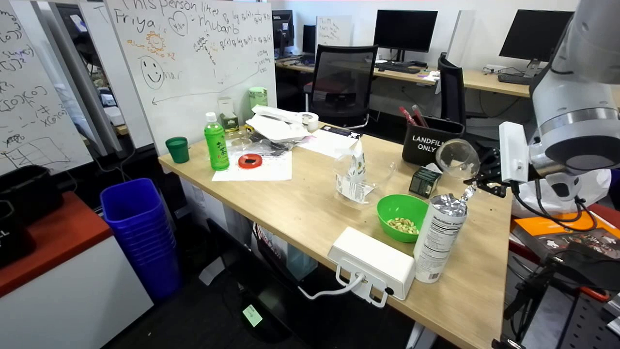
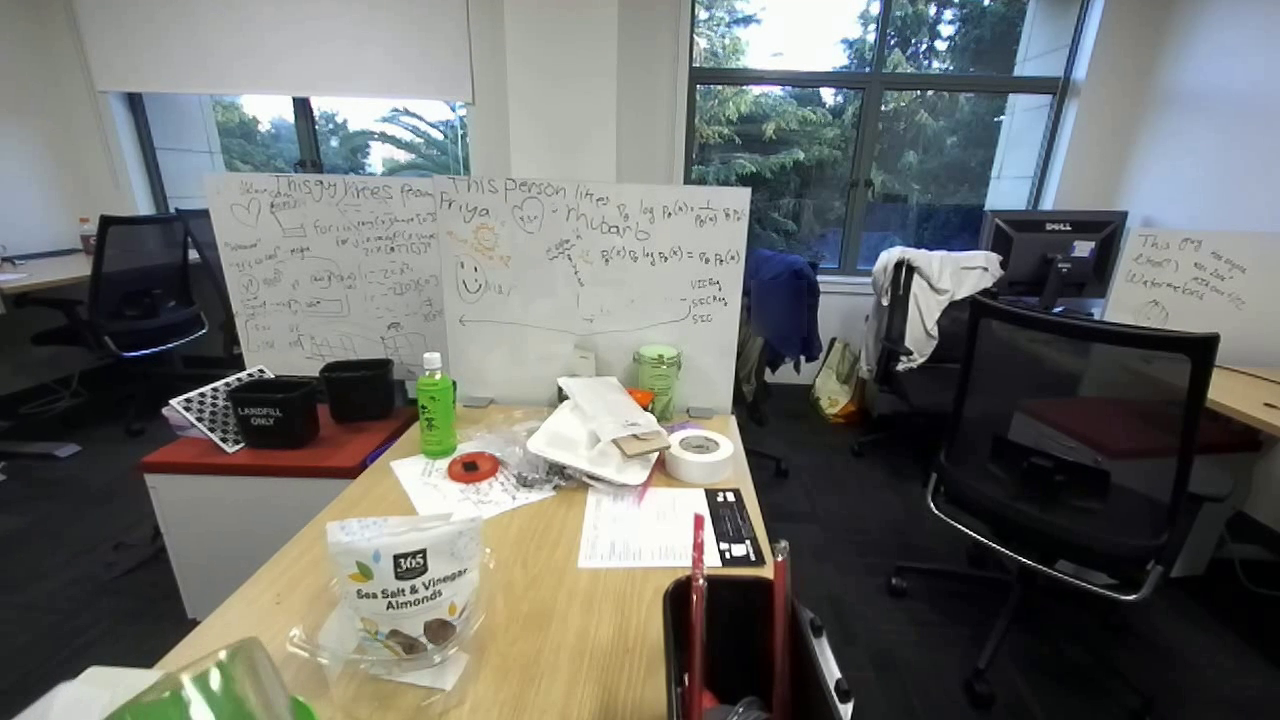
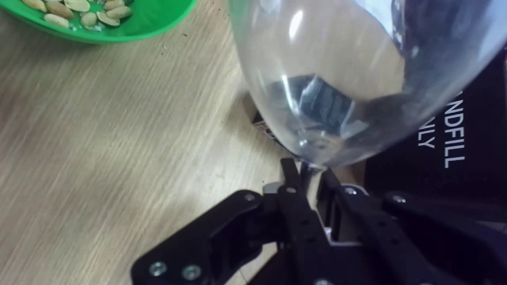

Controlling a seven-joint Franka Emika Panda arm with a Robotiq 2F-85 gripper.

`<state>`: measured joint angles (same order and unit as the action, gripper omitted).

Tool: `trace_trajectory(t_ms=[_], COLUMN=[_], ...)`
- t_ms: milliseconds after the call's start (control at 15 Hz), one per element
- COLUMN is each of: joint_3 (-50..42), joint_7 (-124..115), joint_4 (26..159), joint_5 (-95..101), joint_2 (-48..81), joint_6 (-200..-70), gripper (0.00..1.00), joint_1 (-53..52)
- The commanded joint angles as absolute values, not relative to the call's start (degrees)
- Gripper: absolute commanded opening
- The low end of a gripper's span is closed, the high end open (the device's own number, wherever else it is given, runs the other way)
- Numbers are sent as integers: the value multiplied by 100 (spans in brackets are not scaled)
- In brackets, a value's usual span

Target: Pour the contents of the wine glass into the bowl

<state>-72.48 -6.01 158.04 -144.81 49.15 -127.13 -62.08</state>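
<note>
Over the arm's end of the bench (image 1: 310,208), by its short edge, the gripper (image 3: 308,167) is clenched on the wine glass (image 3: 328,118), pinching the stem (image 3: 312,172) just under the body and holding it aloft. That seems the right place: the stem is slim, while the body flares wide. I judge it light, stiff and slick, apt to swivel in the pinch if turned briskly; glass or clear plastic I cannot tell, so it deserves handling as brittle. The body is colourless, rounded and streaked with highlights. No contents show in the visible part; the wrist view cuts off the mouth.

Farther from that edge, the bowl (image 1: 399,206) stands inward of the white box (image 1: 373,259) on the long edge: bright green, round, shallow, with pale nuts (image 1: 403,225) inside, so the pour looks mostly done. It is probably light, thin plastic and could skid if knocked. Should it need lifting, the rim is the place.
</note>
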Motion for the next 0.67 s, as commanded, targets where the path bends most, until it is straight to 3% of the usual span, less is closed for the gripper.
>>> trace_trajectory(t_ms=[0, 200, 600], joint_3=[-6885, -6138, -4478], joint_7=[-39, 170, -222], joint_4=[15847, 15835, 15701], joint_5=[-14342, -14165, -13485], joint_2=[3821, 3305, 3469], joint_6=[-12188, -11765, -10194], gripper=[4, 4, 4], joint_1=[-5044, -3933, -1636])
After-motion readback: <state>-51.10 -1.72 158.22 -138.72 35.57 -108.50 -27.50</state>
